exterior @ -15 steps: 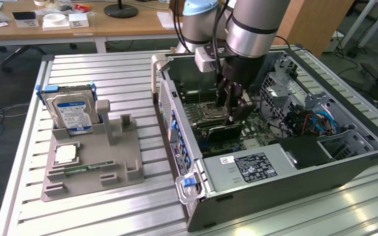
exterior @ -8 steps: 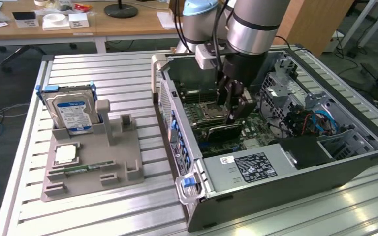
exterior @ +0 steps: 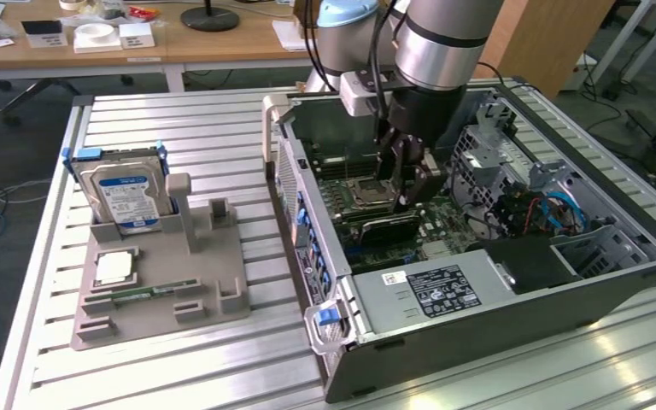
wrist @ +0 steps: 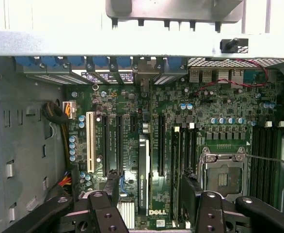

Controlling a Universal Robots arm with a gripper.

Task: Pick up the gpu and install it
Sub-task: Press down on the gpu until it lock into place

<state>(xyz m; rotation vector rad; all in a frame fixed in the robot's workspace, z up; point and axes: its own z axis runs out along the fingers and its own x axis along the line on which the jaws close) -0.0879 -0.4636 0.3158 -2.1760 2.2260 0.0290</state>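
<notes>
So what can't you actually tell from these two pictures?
- Whether the gpu is fully seated: the wrist view sees it edge-on, with its slot hidden beneath it.
- The print on the white sticker: too small in the exterior view.
- The upper part of the arm: cut off by the exterior view's top edge.

One open computer case [exterior: 499, 282], one hard drive [exterior: 126, 195], one grey parts holder [exterior: 168, 282], one processor chip [exterior: 114, 268], one claw [exterior: 406, 190].

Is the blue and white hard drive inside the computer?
No, the hard drive stands in the gray holder on the table, beside the open computer case.
</notes>
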